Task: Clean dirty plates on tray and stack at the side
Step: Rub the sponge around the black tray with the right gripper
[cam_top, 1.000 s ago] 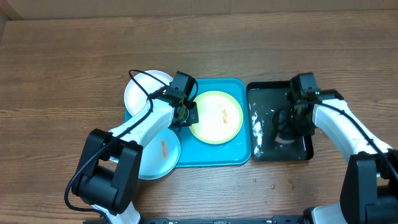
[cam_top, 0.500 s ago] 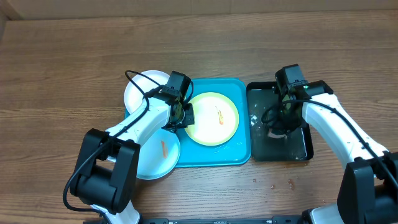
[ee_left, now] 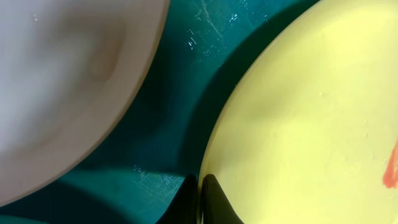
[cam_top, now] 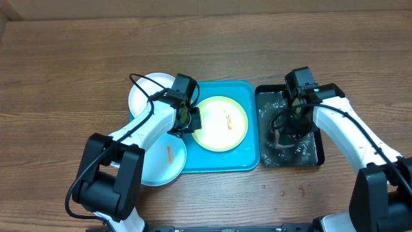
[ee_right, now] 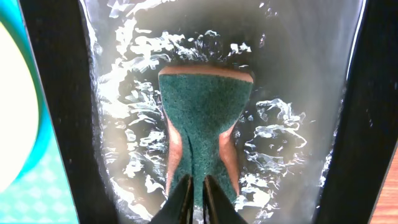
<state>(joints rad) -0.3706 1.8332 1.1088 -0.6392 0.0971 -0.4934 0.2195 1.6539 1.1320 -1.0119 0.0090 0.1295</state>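
Observation:
A yellow-green plate (cam_top: 222, 122) with a white centre and an orange smear (cam_top: 228, 120) lies on the turquoise tray (cam_top: 251, 161). My left gripper (cam_top: 187, 120) is shut on its left rim; close up, the fingertips (ee_left: 200, 186) pinch the plate's edge (ee_left: 311, 112). A white plate (cam_top: 145, 96) sits at the tray's upper left corner. A pale blue plate (cam_top: 164, 161) with an orange streak lies at its lower left. My right gripper (ee_right: 198, 186) is shut on a green sponge (ee_right: 202, 118), which hangs down into foamy water.
A black tray (cam_top: 317, 158) of soapy water (ee_right: 280, 74) stands right of the turquoise tray, its walls (ee_right: 50, 124) either side of the sponge. Water drops (cam_top: 290, 190) dot the wooden table in front of it.
My right gripper shifted left and towards the back of the black tray, and the water around the sponge has turned foamy. The left gripper nudged the yellow-green plate slightly left.

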